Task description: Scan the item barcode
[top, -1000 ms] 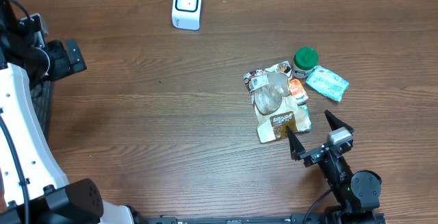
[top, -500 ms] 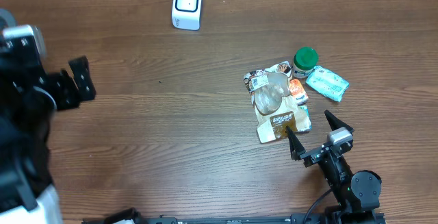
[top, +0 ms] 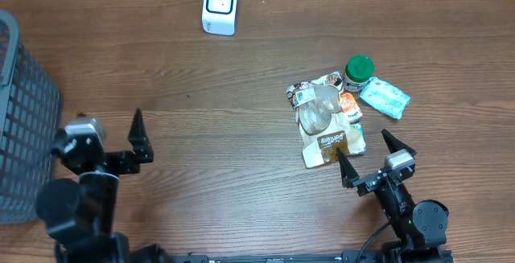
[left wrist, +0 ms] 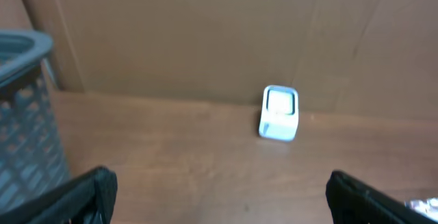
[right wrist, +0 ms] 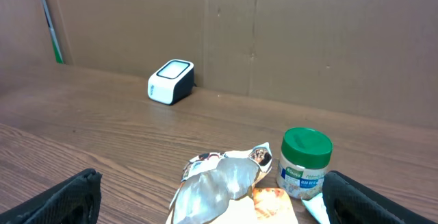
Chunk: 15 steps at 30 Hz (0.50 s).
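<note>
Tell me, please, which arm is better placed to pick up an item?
Right: the right gripper sits open beside the item pile; the left gripper is across the table by the basket.

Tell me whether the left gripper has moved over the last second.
Yes. In the overhead view the left gripper has dropped toward the table's near edge, away from the scanner at the far edge.

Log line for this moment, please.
left end effector: open, empty | right end effector: open, empty, facing item pile | scanner: far edge, nothing presented
</note>
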### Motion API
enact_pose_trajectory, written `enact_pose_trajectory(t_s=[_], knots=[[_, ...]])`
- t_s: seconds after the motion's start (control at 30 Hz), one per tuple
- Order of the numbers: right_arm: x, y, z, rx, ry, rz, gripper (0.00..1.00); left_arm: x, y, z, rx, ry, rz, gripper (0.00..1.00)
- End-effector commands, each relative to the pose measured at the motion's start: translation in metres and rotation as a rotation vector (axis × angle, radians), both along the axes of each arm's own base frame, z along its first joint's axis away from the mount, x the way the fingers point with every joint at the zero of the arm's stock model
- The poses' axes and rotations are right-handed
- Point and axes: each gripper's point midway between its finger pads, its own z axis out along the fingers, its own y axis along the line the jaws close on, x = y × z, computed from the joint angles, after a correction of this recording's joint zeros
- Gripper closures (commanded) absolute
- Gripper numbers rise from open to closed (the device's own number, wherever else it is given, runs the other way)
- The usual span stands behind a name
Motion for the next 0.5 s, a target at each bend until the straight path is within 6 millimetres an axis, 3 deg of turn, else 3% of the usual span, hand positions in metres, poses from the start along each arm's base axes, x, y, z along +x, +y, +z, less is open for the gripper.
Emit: enact_pose_trajectory(t_s=[0.0, 0.2, 0.47], knots=[[0.000, 0.000, -0.001, 0.001, -0.006, 0.002, 0.00, 0.002, -0.009, -0.026, -0.036, -0.015, -0.054, 0.00], [0.000, 0.000, -0.001, 0.001, -0.006, 0.003, 0.00, 0.010, -0.019, -0.049, -0.013, -0.110, -0.128, 0.00], [0.000, 0.000, -0.001, 0.001, -0.006, 0.002, 0.00, 0.000, -0.010, -0.076, -0.004, -0.146, -0.055, 0.00]])
